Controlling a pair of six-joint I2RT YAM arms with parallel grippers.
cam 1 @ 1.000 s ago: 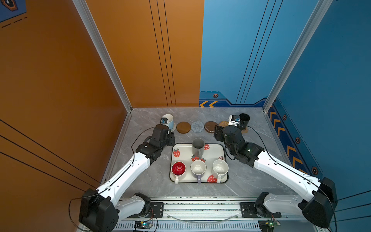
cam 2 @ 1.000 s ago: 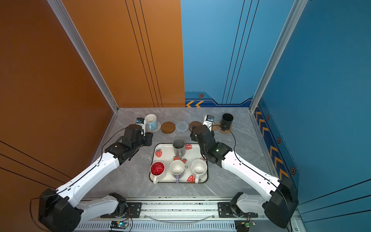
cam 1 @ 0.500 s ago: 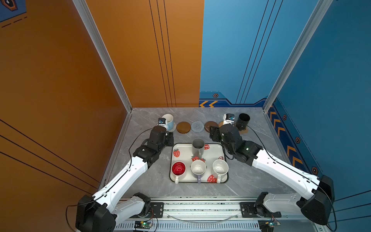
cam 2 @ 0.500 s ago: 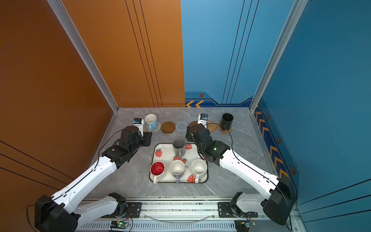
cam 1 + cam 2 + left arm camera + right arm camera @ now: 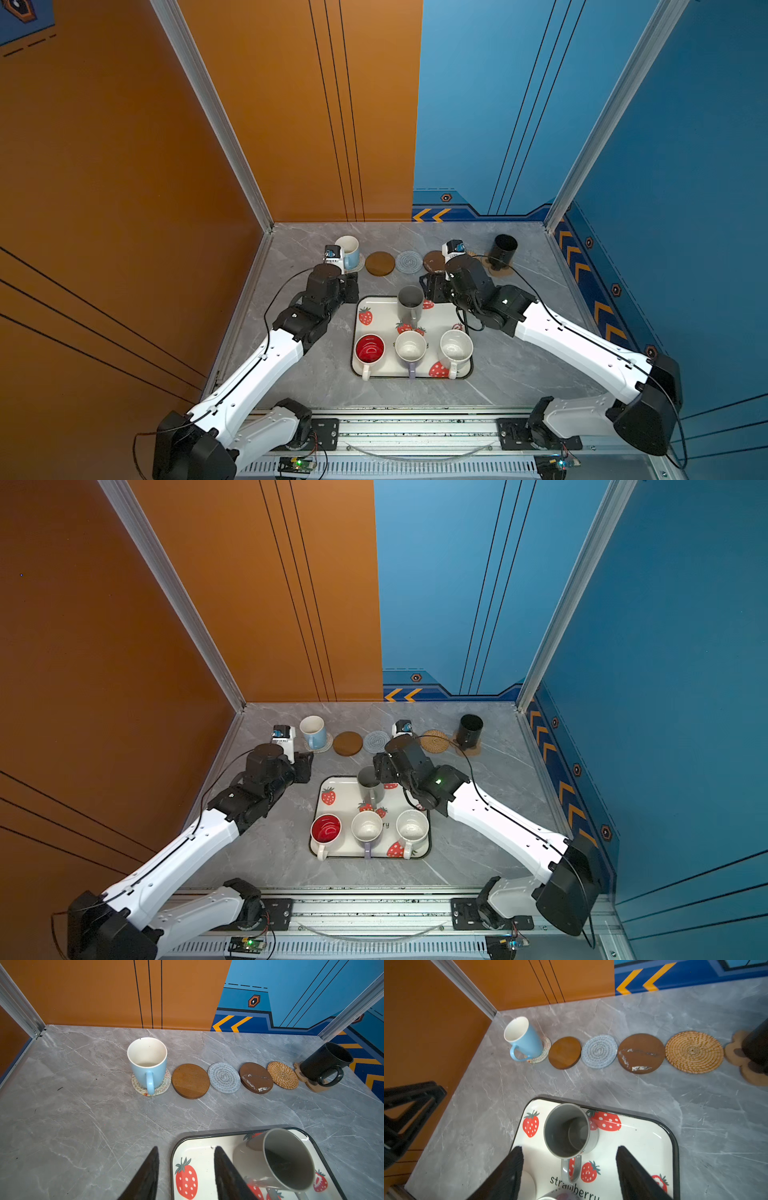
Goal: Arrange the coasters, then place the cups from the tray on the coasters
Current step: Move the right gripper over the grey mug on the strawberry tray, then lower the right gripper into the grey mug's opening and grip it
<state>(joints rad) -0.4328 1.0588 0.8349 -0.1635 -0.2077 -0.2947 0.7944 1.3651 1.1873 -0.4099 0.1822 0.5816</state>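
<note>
altogether six coasters [image 5: 190, 1081], six cups [image 5: 566, 1130]: four on tray [image 5: 643, 1142], two on coasters

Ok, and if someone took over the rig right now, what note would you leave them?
Left gripper open, empty, by the tray's far-left corner.
Right gripper open, empty, at the grey mug.
Done: six coasters in a row; blue mug on the left end one, black mug on the right end one.
Left: grey mug, red-lined mug, lavender mug and speckled mug, all on the tray, go onto the four bare coasters.
</note>
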